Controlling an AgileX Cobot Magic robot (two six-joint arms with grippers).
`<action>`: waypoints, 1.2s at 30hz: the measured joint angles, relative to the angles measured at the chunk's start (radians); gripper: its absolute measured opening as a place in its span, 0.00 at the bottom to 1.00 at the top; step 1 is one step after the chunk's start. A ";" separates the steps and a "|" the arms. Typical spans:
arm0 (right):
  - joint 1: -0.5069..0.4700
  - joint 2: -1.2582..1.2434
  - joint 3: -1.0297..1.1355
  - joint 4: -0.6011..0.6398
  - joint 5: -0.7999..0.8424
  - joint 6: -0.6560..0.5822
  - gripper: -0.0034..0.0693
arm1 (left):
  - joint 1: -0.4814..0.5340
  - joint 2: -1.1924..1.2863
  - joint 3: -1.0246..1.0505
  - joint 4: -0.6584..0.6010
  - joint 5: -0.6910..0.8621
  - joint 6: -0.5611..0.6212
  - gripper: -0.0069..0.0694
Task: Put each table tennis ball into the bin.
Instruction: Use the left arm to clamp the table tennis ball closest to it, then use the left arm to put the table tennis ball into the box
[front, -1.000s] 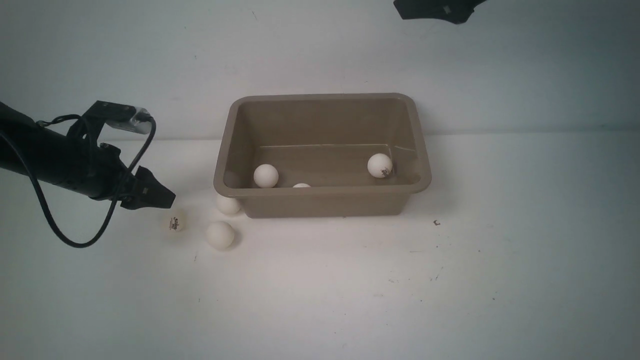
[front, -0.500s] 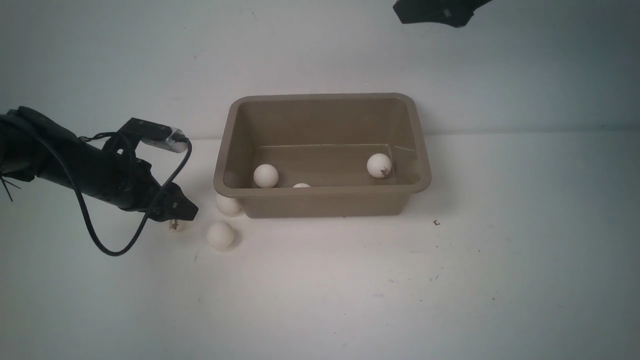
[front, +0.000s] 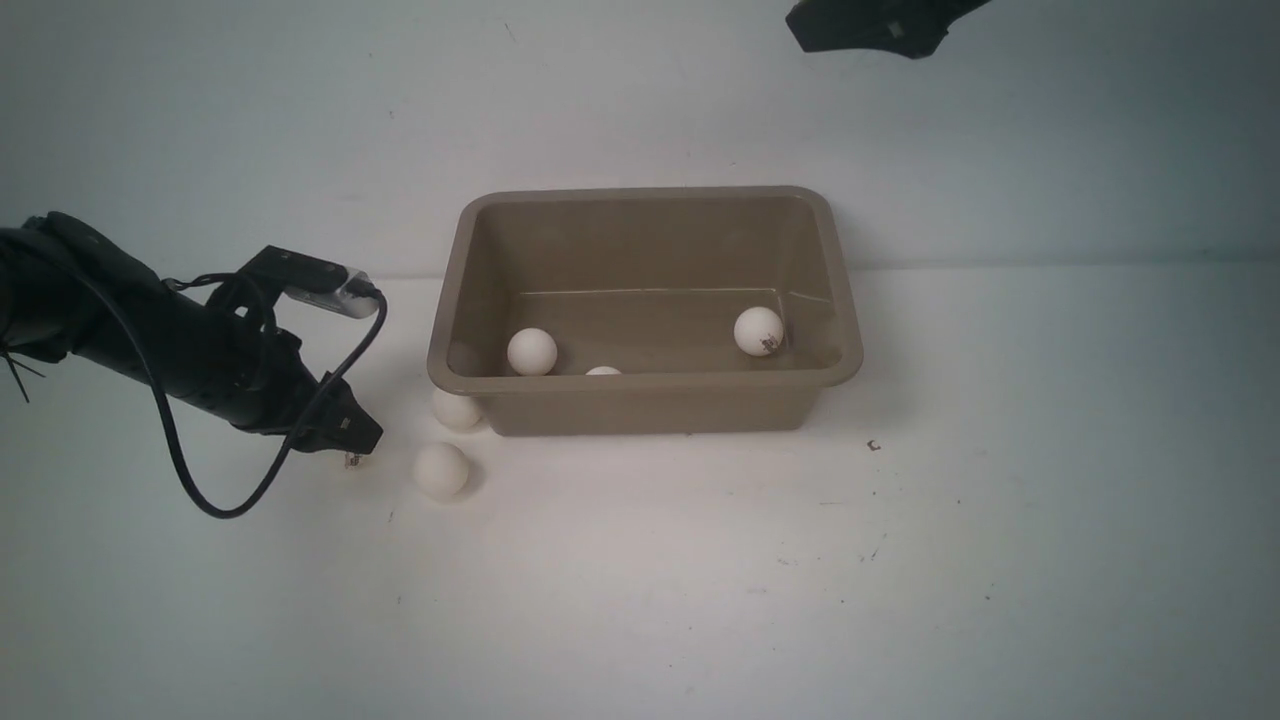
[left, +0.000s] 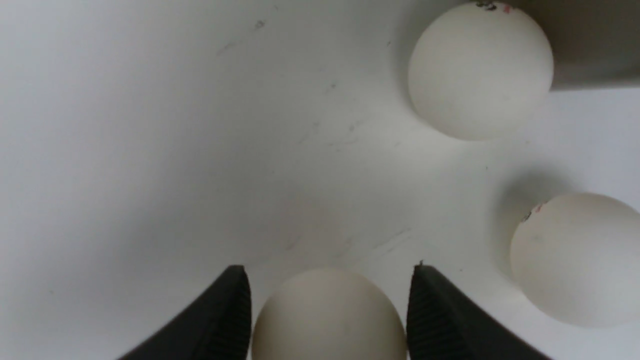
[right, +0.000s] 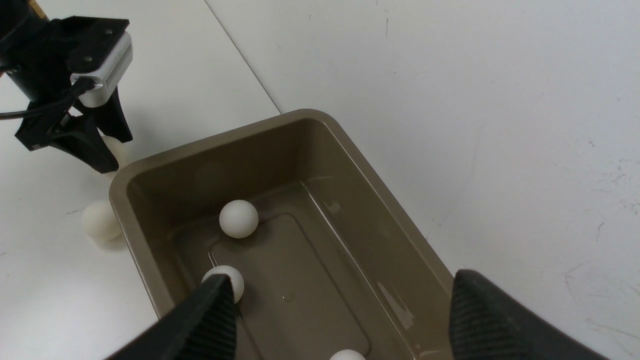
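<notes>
The taupe bin (front: 640, 381) stands mid-table and holds three table tennis balls (front: 531, 351) (front: 603, 371) (front: 759, 331). Left of it, two more balls rest on the table: one (front: 455, 410) against the bin's wall, the other (front: 441, 470) just in front. My left gripper (front: 350, 440) is down at the table beside them. In the left wrist view its fingers (left: 235, 310) press both sides of another ball (left: 327, 320), which the front view almost hides. My right gripper (right: 342, 277) hangs open high above the bin (right: 120, 180), empty.
A white wall rises right behind the bin. The left arm's black cable (front: 200, 490) loops down to the table beside the gripper. A small dark speck (front: 873, 445) lies on the table right of the bin.
My left gripper has travelled right and down over the printed ball, and its jaws have closed in on that ball. The right gripper and the other balls have stayed put.
</notes>
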 joint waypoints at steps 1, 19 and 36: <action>0.000 0.000 0.000 0.000 0.000 0.000 0.76 | 0.000 0.000 0.000 0.003 0.001 -0.005 0.59; 0.000 0.001 0.000 -0.003 -0.010 0.000 0.71 | 0.000 -0.057 -0.123 0.002 0.152 -0.022 0.55; 0.000 0.001 0.000 -0.003 -0.023 0.000 0.71 | -0.151 -0.041 -0.263 -0.370 0.132 0.240 0.55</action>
